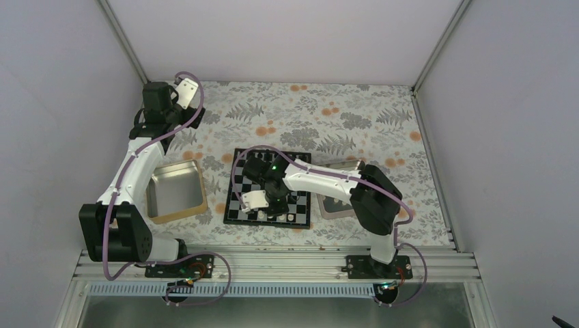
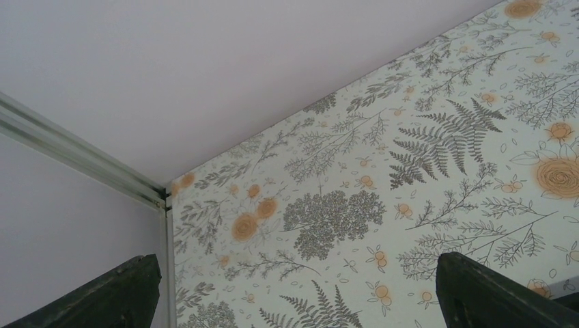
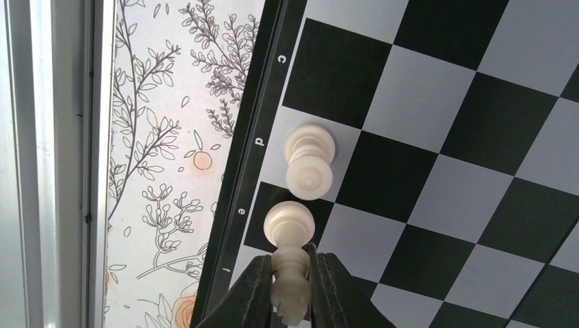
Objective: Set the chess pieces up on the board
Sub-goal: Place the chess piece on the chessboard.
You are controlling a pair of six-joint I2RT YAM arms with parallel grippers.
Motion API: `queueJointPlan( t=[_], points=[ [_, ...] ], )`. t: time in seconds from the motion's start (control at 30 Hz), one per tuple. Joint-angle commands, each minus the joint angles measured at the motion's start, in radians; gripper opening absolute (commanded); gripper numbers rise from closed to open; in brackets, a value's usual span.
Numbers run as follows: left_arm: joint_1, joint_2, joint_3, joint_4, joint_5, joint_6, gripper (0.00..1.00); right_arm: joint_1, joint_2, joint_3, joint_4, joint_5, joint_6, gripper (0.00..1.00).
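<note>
Right gripper is pinching a ridged cream chess piece on the chequered board.
Left gripper is hanging spread over floral cloth.

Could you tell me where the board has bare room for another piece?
Bare: the c square by the rim and the wrist-view squares inward. Crowded: d piece, e piece, right hand pinching the e piece.

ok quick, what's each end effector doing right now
left end effector: open, holding nothing
right end effector: closed on a white chess piece
</note>
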Motion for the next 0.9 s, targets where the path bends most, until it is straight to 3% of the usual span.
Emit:
queueJointPlan(
  t=[0.0,0.37,0.63,0.87],
  points=[
    [-0.003,-0.015,-0.010,0.017,0.017,0.002,1.00,0.007,0.018,-0.019,0.003,-0.003,0.015,0.15],
    [-0.003,-0.019,-0.014,0.016,0.019,0.003,1.00,0.006,0.028,-0.024,-0.003,0.000,0.016,0.17],
    [-0.003,-0.011,-0.012,0.018,0.017,0.006,1.00,-0.003,-0.015,-0.030,0.025,0.016,0.025,0.35],
    [-0.003,-0.019,-0.012,0.017,0.020,0.006,1.00,-0.151,-0.202,0.013,-0.031,-0.110,0.000,0.41]
  ],
)
